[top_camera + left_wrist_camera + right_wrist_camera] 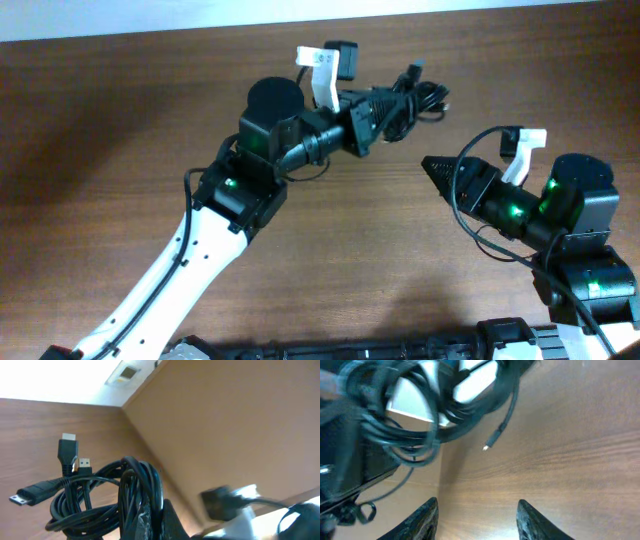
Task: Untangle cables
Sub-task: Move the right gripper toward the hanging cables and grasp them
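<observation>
Spanning everything underneath both grippers: wooden table (120,120), brown, grain visible.

Item: left arm (200,250), white-shelled and black at the wrist, reaching toward the far edge of the table. Its left gripper (392,112) is clamped fully together on a bundle, with the fingertips buried among the cords.

Item: right arm (575,220), black with green lights. Its right gripper (477,521) is parted about halfway and has nothing between its fingers (427,517); only bare tabletop shows in the gap. It points at the bundle from near by, not touching it.

Item: the cables (420,100), several thin black cords coiled into one tangled bunch. The bunch is pinched in the left fingers, and its loops spill past the fingertips. In the right wrist view the bunch (405,425) hangs above and beyond the open fingers, blurred.

Item: wide flat plug (67,447) with a metal tip, upright beyond the left fingers.

Item: USB-type plug (84,464), just beside the flat plug.

Item: small slim plug (24,496), lying sideways and outermost from the left fingers.

Item: loose cord end (492,440), dangling free of the bunch.
</observation>
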`<act>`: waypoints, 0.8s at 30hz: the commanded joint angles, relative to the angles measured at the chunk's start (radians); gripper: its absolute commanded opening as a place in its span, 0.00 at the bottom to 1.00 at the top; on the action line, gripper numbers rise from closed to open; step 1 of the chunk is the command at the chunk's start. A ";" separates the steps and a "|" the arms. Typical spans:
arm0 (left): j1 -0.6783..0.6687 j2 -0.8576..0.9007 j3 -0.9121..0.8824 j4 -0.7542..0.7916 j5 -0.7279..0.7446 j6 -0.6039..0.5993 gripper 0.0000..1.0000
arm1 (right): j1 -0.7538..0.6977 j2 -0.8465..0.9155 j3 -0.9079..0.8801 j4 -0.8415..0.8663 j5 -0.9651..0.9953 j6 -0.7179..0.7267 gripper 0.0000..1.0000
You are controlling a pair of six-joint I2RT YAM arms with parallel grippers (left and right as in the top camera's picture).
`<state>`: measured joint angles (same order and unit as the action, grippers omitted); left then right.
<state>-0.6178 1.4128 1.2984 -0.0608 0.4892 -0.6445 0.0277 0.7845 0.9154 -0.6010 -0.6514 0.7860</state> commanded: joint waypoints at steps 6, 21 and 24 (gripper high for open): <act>0.005 -0.019 0.017 -0.198 0.049 0.537 0.00 | 0.005 -0.001 0.009 0.031 -0.129 -0.481 0.64; 0.005 -0.019 0.017 -0.391 0.353 1.006 0.00 | 0.005 -0.001 0.009 -0.074 -0.176 -0.809 0.64; 0.005 -0.019 0.017 -0.417 0.353 1.022 0.00 | 0.005 -0.001 0.009 -0.076 -0.175 -0.809 0.64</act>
<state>-0.6147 1.4128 1.2980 -0.4709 0.7940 0.2993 0.0277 0.7845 0.9154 -0.6777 -0.8074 0.0093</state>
